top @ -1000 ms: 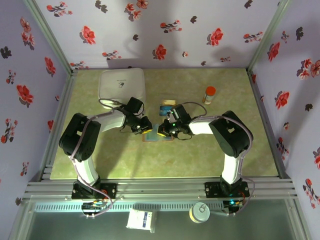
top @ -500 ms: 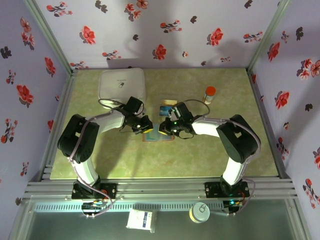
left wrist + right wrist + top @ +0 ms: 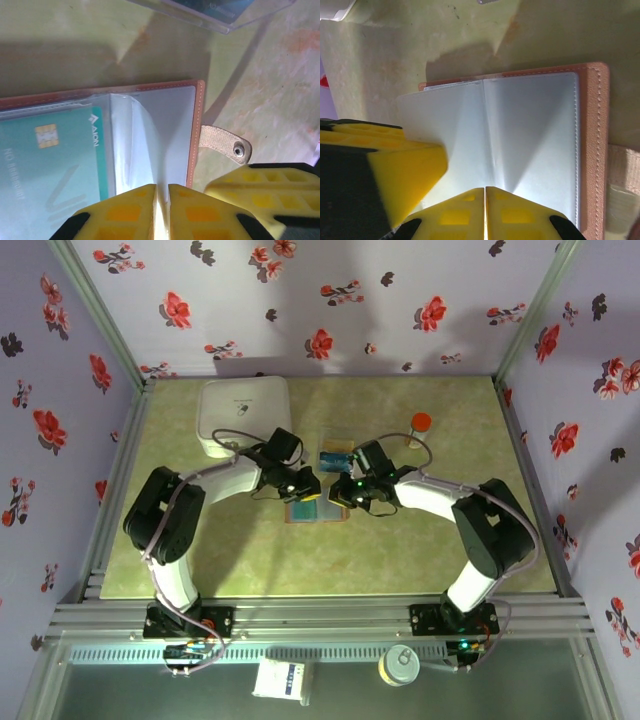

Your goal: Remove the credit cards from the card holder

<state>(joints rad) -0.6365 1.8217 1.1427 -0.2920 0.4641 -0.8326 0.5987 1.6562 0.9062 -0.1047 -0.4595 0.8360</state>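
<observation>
Near the middle of the table (image 3: 240,560), the card holder (image 3: 316,512) lies open and flat, its tan-brown leather edge framing clear plastic sleeves. Both arms reach in over it from either side and meet above its far edge. On the left, the left gripper (image 3: 161,194) has its yellow fingers pressed together on a clear sleeve that stands up in a fold from the right half of the card holder, so the thin plastic is pinched between them. A teal card (image 3: 50,165) with a gold chip sits inside the sleeve on the left half, flat and not touched by the fingers. A tan strap (image 3: 222,143) with a metal snap sticks out from the right edge of the card holder and lies on the table. Just to the right, the right gripper (image 3: 485,196) also has its fingers drawn together, with nothing between them, above a clear sleeve on the right half of the card holder; this sleeve looks empty. The two grippers are close beside each other, one yellow finger of each showing in the other's wrist view. Just beyond the card holder, on the far side, a clear tray (image 3: 225,27) holds blue and yellow cards (image 3: 336,452). Farther off, a white box (image 3: 245,408) stands at the far left, and a small bottle (image 3: 420,427) with a red cap stands at the far right.
</observation>
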